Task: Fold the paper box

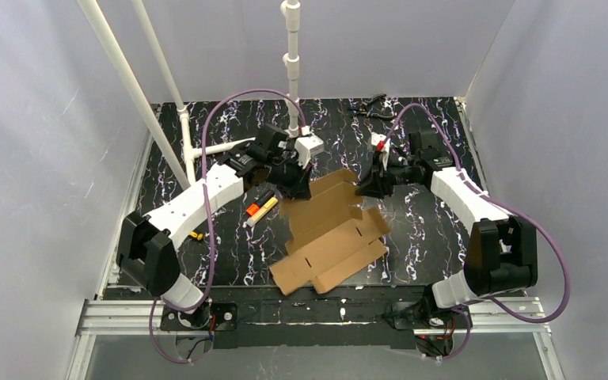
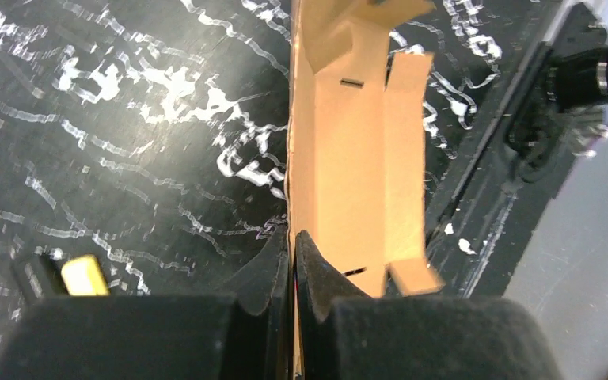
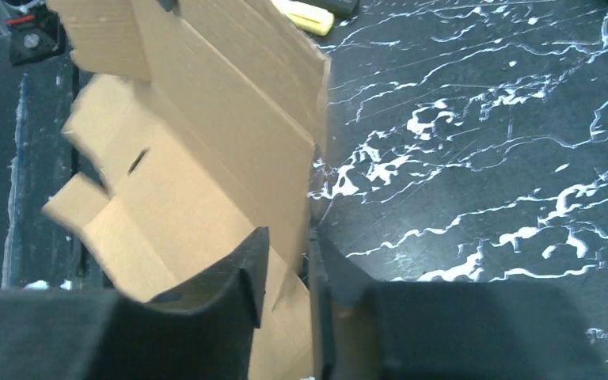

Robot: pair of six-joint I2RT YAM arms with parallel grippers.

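The paper box [image 1: 332, 229] is a brown die-cut cardboard sheet lying mostly flat in the middle of the black marbled table, with its far panel lifted. My left gripper [image 1: 294, 184] is at the sheet's far left edge. In the left wrist view it [image 2: 293, 247] is shut on the thin edge of the cardboard [image 2: 356, 158], which stands on edge ahead of it. My right gripper [image 1: 368, 187] is at the far right edge. In the right wrist view it [image 3: 285, 265] straddles the raised panel [image 3: 229, 134] with a visible gap between the jaws.
An orange-tipped black marker [image 1: 252, 208] and a pale yellow stick [image 1: 264, 210] lie just left of the sheet. White pipes [image 1: 291, 63] rise at the back and left. A black tool [image 1: 368, 105] lies at the far edge. White walls enclose the table.
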